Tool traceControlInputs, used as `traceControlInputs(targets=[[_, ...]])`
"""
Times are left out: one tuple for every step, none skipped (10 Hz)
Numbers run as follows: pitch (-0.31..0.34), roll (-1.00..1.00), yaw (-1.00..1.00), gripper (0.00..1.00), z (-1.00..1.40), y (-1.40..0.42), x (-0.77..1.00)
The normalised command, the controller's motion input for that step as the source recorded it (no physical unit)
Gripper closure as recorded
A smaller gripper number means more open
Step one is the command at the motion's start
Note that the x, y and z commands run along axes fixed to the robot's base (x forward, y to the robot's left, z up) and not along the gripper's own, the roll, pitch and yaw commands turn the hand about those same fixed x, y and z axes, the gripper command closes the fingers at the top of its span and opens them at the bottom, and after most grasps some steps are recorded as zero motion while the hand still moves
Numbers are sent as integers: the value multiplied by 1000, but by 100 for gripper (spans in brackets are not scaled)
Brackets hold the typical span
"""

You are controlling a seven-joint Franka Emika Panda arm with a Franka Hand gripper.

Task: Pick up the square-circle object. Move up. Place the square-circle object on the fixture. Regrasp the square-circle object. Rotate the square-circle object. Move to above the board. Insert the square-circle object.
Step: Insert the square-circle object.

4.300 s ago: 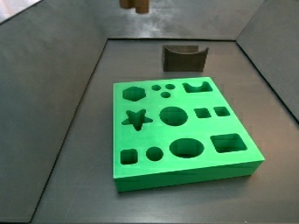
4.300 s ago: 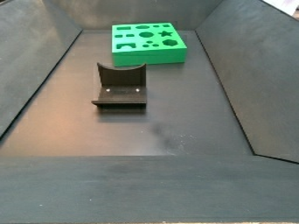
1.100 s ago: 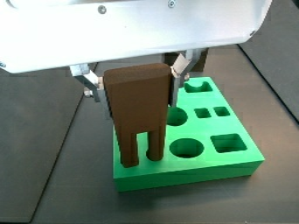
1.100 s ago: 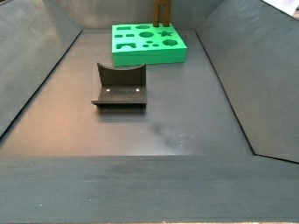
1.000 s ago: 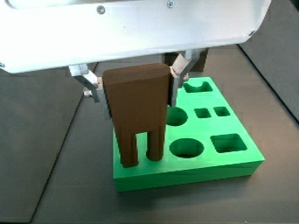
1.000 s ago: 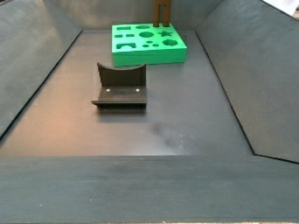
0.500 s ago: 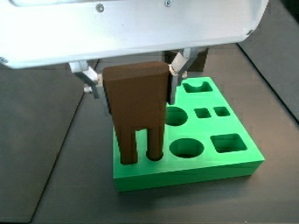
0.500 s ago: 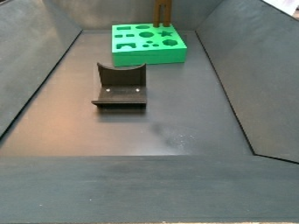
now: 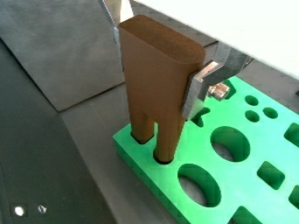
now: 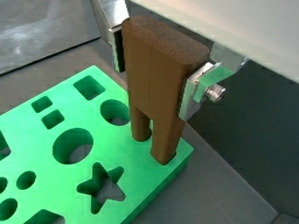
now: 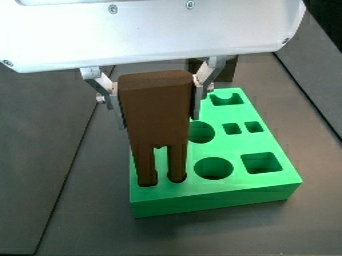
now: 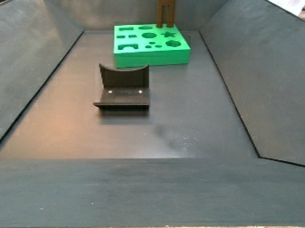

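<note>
The square-circle object (image 11: 158, 115) is a reddish-brown block held upright with its two prongs pointing down. My gripper (image 11: 154, 100) is shut on its upper part, one silver finger (image 10: 198, 84) on each side. The prong tips reach into two small cut-outs at a corner of the green board (image 11: 254, 185), as both wrist views show: block (image 9: 158, 70), block (image 10: 158, 83), board (image 9: 233, 166), board (image 10: 59, 149). In a side view the block (image 12: 167, 11) stands at the far edge of the board (image 12: 149, 44). The dark fixture (image 12: 123, 87) sits apart from the board on the floor.
Grey slanted walls (image 12: 42, 53) enclose the dark floor (image 12: 167, 134). The gripper's white housing (image 11: 147, 30) covers the back of the bin in a side view. The board's other cut-outs, such as the star (image 10: 103, 182) and large circles (image 11: 214, 167), are open.
The gripper has come down a good way with the block, and the prongs now sit in the board's corner cut-outs. The fixture and board have not moved.
</note>
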Motion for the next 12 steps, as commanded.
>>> traceControlInputs(targets=[[-4,-47,-229,100,-283,-31,-106],[-33,-67,-171,100,-274,-23,-94],[-26,-46,-91,100,-306,-20,-6],[-7,-41,-74,100,-306,0,0],[-16,0,-66,100,-563,-46,9],[-30,46,-66,100,-663,-83,0],[0,87,-26,100,-620,-69,29],[16,67,-26,100,-409,-71,111],[-19,-23,0,100,-106,0,9],[-63,-60,0,100,-80,0,0],[-9,-36,0,100,0,0,0],[0,0,0,100,0,0,0]])
